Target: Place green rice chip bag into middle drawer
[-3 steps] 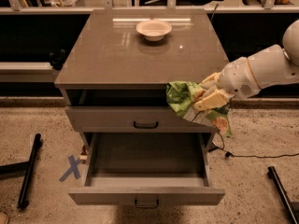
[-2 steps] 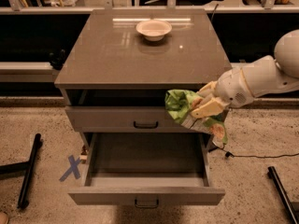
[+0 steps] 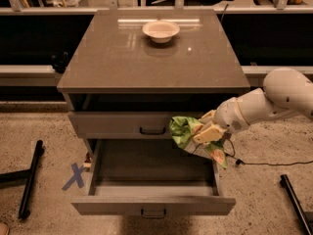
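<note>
The green rice chip bag [image 3: 185,131] is crinkled bright green foil, held in my gripper [image 3: 205,130] at the end of the white arm reaching in from the right. The gripper is shut on the bag. The bag hangs above the right rear part of the open middle drawer [image 3: 151,204], just in front of the shut drawer above it [image 3: 122,124]. The open drawer is a wide shallow grey box pulled far out, with a small dark bar handle on its front. Its inside looks bare.
A white bowl [image 3: 160,30] sits at the back of the grey cabinet top [image 3: 146,62]. A blue X mark [image 3: 74,176] is on the floor at left, beside a black bar [image 3: 30,177]. A cable [image 3: 274,163] and another black bar [image 3: 295,199] lie on the floor at right.
My gripper with the bag has moved almost straight down, to over the open drawer's right side.
</note>
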Action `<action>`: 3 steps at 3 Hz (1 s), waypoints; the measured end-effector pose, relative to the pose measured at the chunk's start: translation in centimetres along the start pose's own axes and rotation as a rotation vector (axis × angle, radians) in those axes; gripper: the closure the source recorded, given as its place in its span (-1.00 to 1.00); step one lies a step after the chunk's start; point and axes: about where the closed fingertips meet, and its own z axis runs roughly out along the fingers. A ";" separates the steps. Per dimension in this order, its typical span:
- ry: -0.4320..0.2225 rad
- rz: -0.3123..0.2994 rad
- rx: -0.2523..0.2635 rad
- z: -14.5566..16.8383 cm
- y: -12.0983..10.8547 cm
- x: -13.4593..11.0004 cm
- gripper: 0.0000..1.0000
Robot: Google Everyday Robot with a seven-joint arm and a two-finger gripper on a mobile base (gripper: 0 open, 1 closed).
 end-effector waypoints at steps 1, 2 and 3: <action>0.003 0.006 -0.002 0.3 0.0 0.3 1.00; 0.045 0.067 -0.008 2.8 -0.5 3.3 1.00; 0.095 0.132 -0.018 5.8 -0.9 6.6 1.00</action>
